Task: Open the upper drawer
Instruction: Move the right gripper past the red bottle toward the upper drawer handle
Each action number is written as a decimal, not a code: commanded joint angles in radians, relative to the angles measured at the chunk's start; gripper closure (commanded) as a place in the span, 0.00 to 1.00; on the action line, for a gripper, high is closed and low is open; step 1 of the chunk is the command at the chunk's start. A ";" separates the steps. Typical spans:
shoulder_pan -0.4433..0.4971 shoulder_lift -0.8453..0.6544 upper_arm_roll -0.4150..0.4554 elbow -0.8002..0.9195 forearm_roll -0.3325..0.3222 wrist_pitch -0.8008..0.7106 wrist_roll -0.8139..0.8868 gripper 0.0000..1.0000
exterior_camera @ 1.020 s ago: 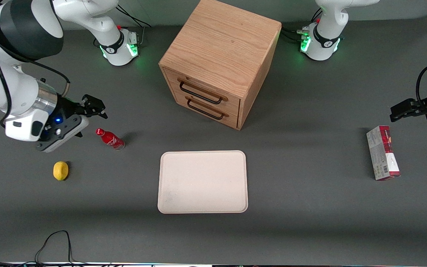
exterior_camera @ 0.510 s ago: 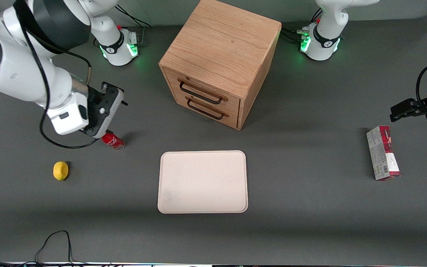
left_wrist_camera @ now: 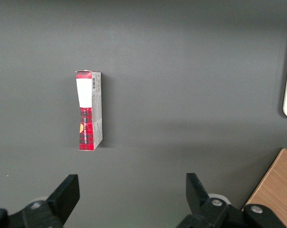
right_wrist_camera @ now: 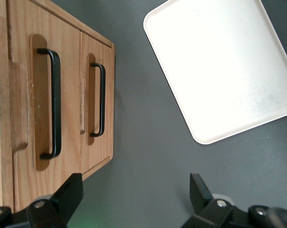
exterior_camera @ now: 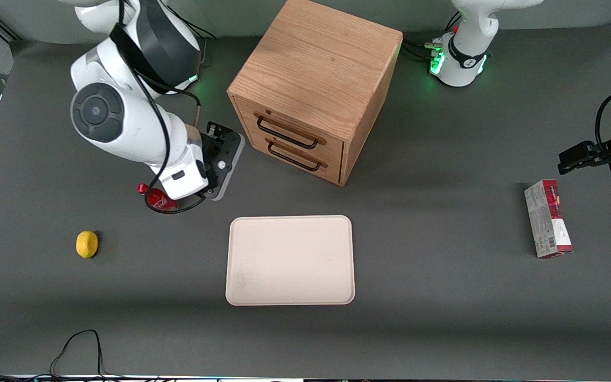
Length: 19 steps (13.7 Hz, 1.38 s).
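A blocky oak cabinet [exterior_camera: 313,79] with pronounced grain stands turned at an angle on the matte dark-grey tabletop [exterior_camera: 443,297], its two flat drawer fronts each carrying a thin black wire bar handle set over a rounded wooden backplate. The upper drawer [exterior_camera: 289,131], the topmost of the pair, sits flush with the cabinet face, fully closed, with the matching lower drawer [exterior_camera: 297,154] directly beneath it. The working arm's claw [exterior_camera: 224,159] hangs well above the tabletop, near the cabinet's front corner at the working arm's end, close to but not touching the upper drawer; its two black fingers [right_wrist_camera: 62,199] are spread wide apart and hold nothing, and its wrist camera looks across both handles [right_wrist_camera: 54,102]. A second ago the claw hovered well away over the working arm's end of the tabletop, near the small red bottle [exterior_camera: 158,199]; since then the arm has swung in toward the cabinet, and its white housing now overlaps the bottle's upper part in the front view. Nothing else has moved: the smooth, cream-coloured rectangular tray [exterior_camera: 290,260] with rounded corners lies nearer the front camera than the cabinet, the small yellow lemon [exterior_camera: 87,244] rests toward the working arm's end, and a slim red-and-white carton [exterior_camera: 547,218] lies flat toward the parked arm's end.
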 commanded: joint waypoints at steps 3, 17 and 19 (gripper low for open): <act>0.046 0.052 -0.003 0.030 0.062 -0.007 0.076 0.00; 0.160 0.069 -0.005 -0.100 0.127 -0.021 0.160 0.00; 0.158 0.069 -0.006 -0.106 0.156 -0.019 0.160 0.00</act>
